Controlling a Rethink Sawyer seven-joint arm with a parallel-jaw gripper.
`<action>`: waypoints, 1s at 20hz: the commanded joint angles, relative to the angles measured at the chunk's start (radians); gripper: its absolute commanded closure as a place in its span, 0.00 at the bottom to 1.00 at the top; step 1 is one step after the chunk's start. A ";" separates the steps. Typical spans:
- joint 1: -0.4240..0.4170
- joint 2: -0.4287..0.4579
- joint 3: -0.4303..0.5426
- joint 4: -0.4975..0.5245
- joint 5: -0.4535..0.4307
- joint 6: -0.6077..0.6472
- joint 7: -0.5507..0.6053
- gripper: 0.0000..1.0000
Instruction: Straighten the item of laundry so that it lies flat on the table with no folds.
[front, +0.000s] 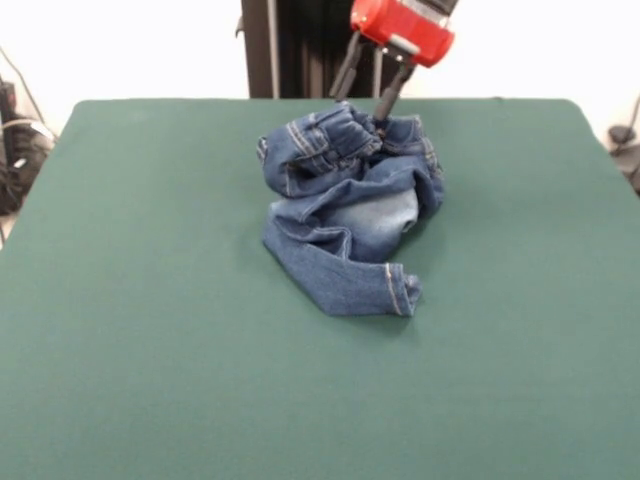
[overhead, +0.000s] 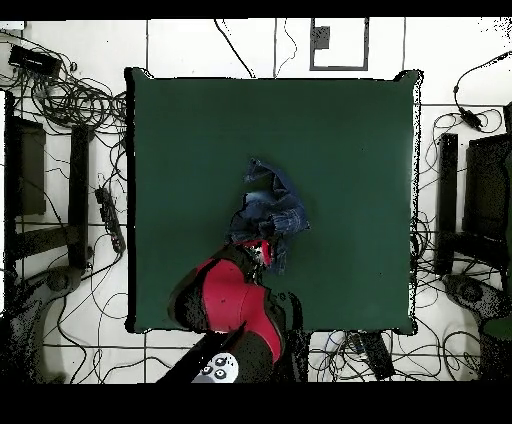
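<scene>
The jeans (front: 345, 205) lie crumpled in a heap on the table (front: 150, 350), a little right of centre and toward the far side in the front view. The waistband end is bunched up at the far side of the heap, rolled over on itself with tan stitching showing along its seams. A faded whitish patch shows in the middle of the pile. One leg runs out toward the near right and ends in a hemmed cuff that lies flat on the cloth. In the overhead view the jeans (overhead: 268, 215) sit near the middle of the table (overhead: 340, 130), slightly toward the robot's side, with one dark fold reaching away from the base.

The gripper (front: 365, 95) comes down from the top of the front view, its red housing above and two dark fingers (front: 388, 100) angled down to the far edge of the heap. The finger on the right in the front view touches the bunched denim at the waistband end; the other stands apart from it, just beside the fabric. Whether any cloth is pinched between them I cannot tell. From overhead the red arm (overhead: 235, 295) reaches in from the bottom edge and covers the side of the pile nearest the base.

The green cloth around the jeans is smooth. Cables (overhead: 70, 100) lie on the floor around the table in the overhead view.
</scene>
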 joint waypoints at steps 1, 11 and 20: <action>-0.046 -0.037 0.138 -0.038 0.030 0.087 0.178 0.00; -0.133 -0.101 0.251 -0.025 0.001 0.150 0.134 0.00; -0.076 -0.041 0.196 -0.048 0.038 0.099 0.187 0.00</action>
